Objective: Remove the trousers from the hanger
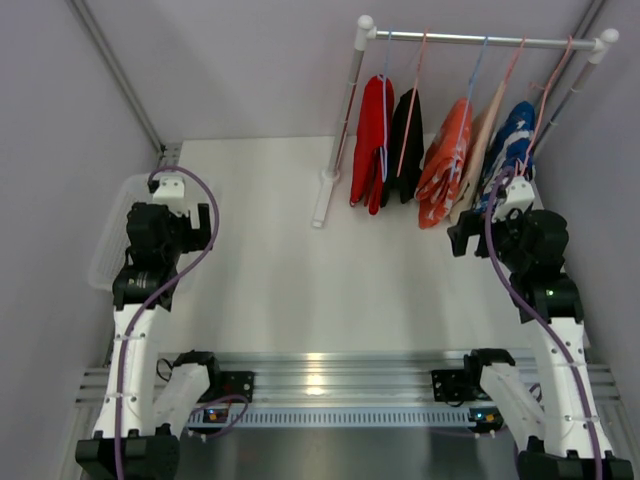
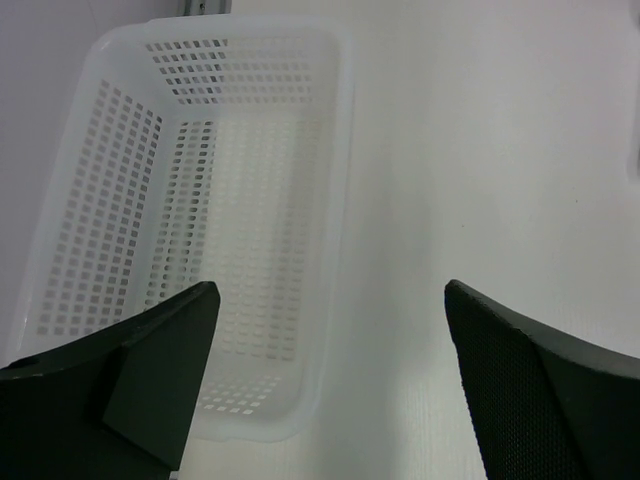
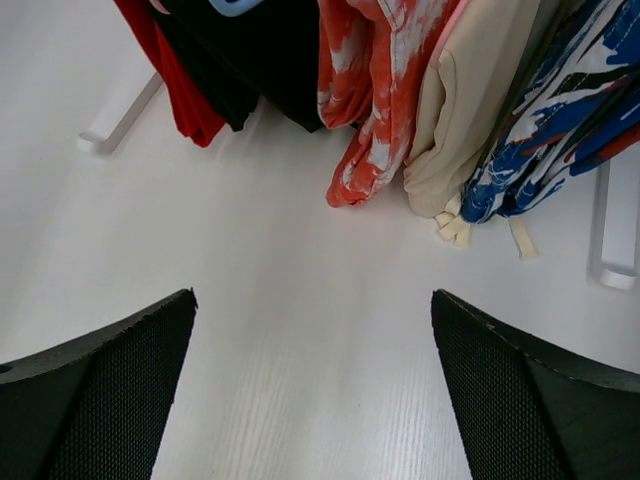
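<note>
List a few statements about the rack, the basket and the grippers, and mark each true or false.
1. The red trousers hang leftmost on the rail, beside the black trousers. True.
2. The left gripper and the right gripper are both open. True.
3. The black trousers lie flat on the table. False: they hang from the rail.
4. A garment lies in the white basket. False: the white basket is empty.
</note>
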